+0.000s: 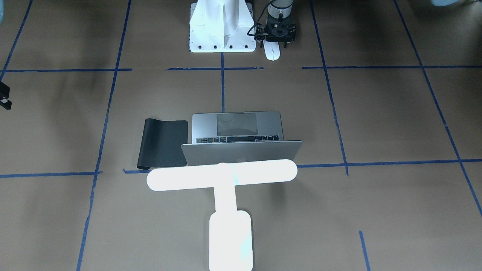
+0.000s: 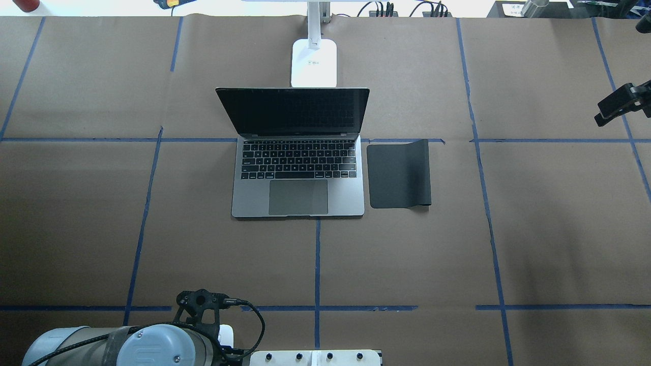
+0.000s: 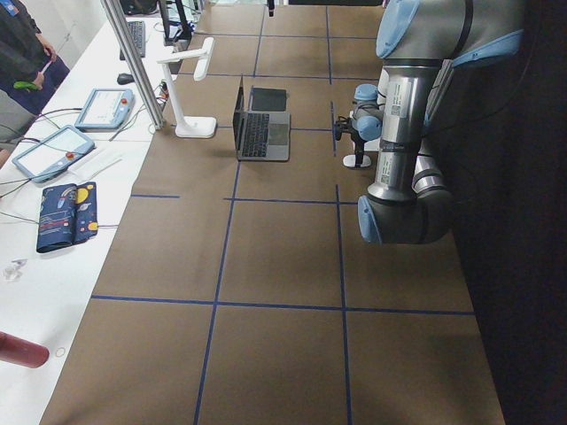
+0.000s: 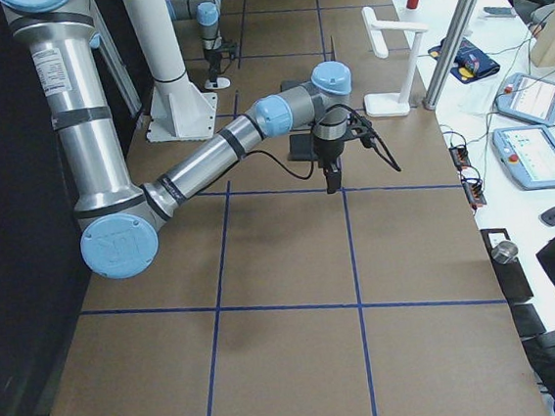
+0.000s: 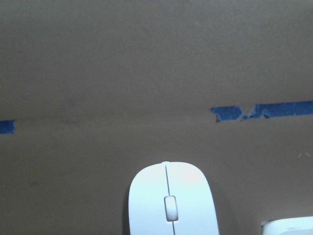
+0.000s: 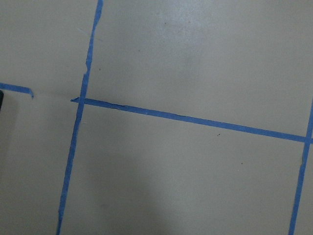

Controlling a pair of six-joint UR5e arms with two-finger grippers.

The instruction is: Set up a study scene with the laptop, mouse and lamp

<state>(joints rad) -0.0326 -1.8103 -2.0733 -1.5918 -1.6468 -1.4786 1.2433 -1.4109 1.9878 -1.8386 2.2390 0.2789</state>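
Observation:
The white mouse (image 1: 272, 52) lies flat on the table beside the robot's base and fills the bottom of the left wrist view (image 5: 171, 200). My left gripper (image 1: 274, 44) hangs over its robot-side end, open, with a finger on either side. I cannot tell if it touches the mouse. The grey laptop (image 2: 297, 173) stands open at the table's middle. The white T-shaped lamp (image 1: 222, 177) stands behind the lid, its base (image 2: 314, 61) on the far side. My right gripper (image 2: 599, 118) hovers far to the right, fingers apart and empty.
A black mat (image 2: 399, 173) lies flat just right of the laptop. The white flared pedestal (image 1: 222, 26) with bolt holes stands next to the mouse. Blue tape lines cross the brown table. Operator desks with tablets and cables border the far edge (image 4: 527, 95).

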